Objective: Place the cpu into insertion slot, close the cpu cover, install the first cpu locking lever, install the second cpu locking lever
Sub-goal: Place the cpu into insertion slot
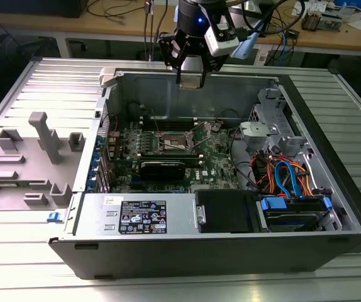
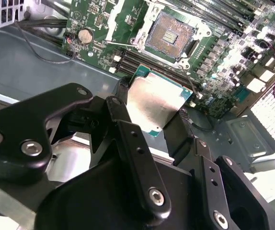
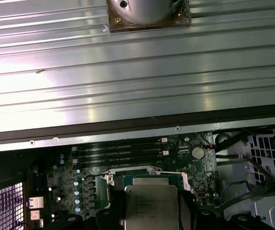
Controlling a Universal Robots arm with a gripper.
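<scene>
Gripper (image 2: 153, 111) holding the chip (image 2: 157, 98)
Black fingers clamp two opposite edges of the chip, dull silver top showing. Beyond it, the open socket (image 2: 170, 34) sits on the green board (image 2: 99, 21).

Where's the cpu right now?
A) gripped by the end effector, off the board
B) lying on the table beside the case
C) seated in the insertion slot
A: in the second wrist view the end effector is clamped on the cpu, while the insertion slot beyond it lies bare.
</scene>
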